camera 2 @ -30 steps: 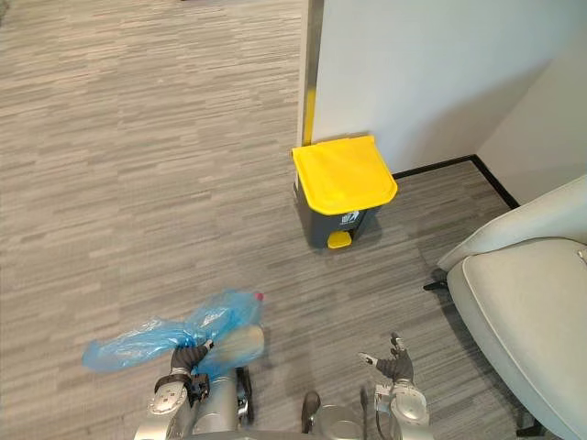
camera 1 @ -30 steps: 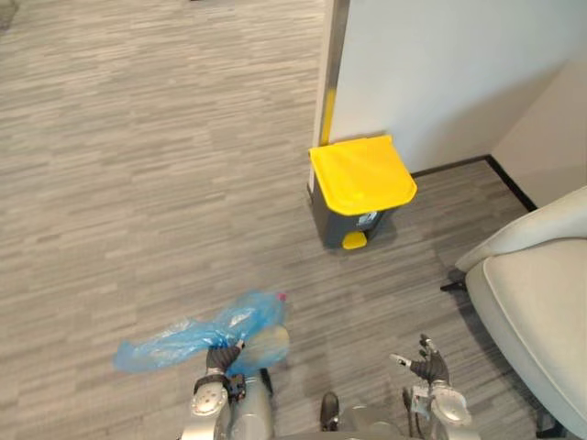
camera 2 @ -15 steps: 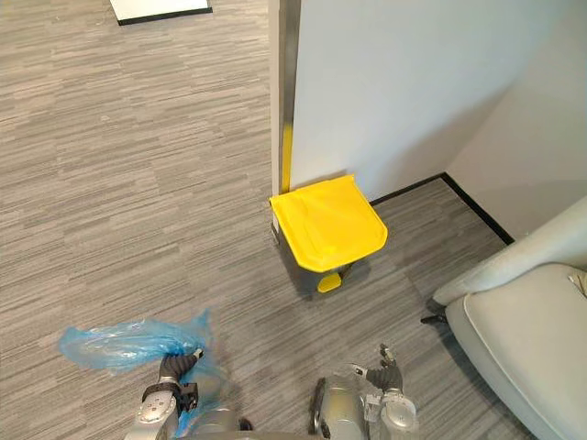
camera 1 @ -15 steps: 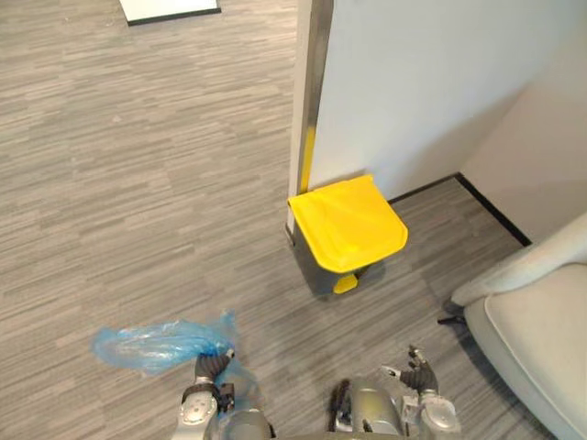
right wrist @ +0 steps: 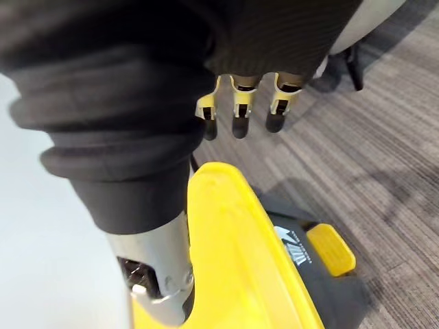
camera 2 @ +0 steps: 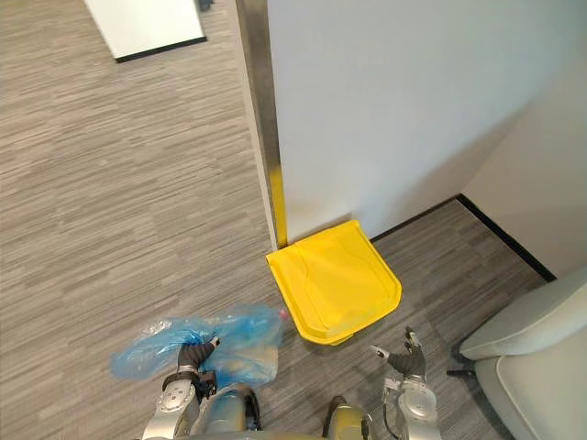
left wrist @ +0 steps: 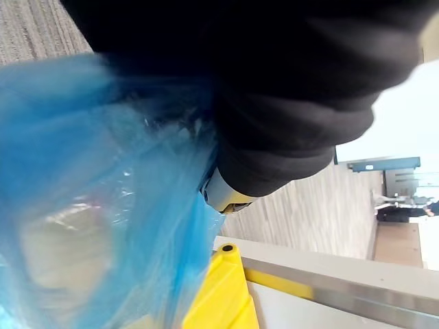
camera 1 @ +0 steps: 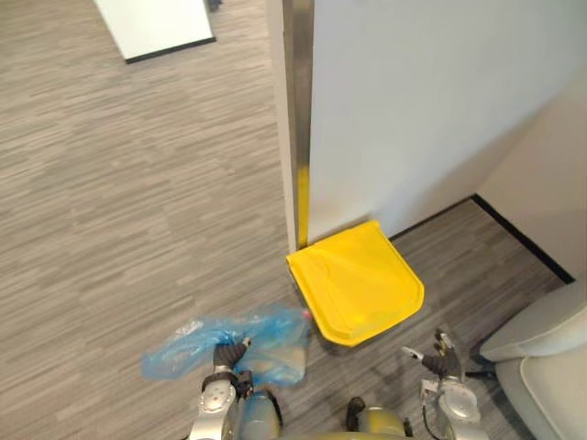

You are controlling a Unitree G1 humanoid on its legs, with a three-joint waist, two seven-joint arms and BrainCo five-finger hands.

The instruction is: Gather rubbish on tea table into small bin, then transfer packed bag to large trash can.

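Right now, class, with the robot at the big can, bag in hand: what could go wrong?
1. The yellow lid is shut, so the blue bag released now would likely land on it and slide off.
2. The left hand grips thin plastic with a loose tail to one side; it may slip or tear.
3. The open right hand hangs close to the lid and could knock it.

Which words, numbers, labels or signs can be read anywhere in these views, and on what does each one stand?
One white label on the dark front of the large trash can, next to its yellow pedal: too blurred to read.
The yellow lid and the blue bag: no print visible.
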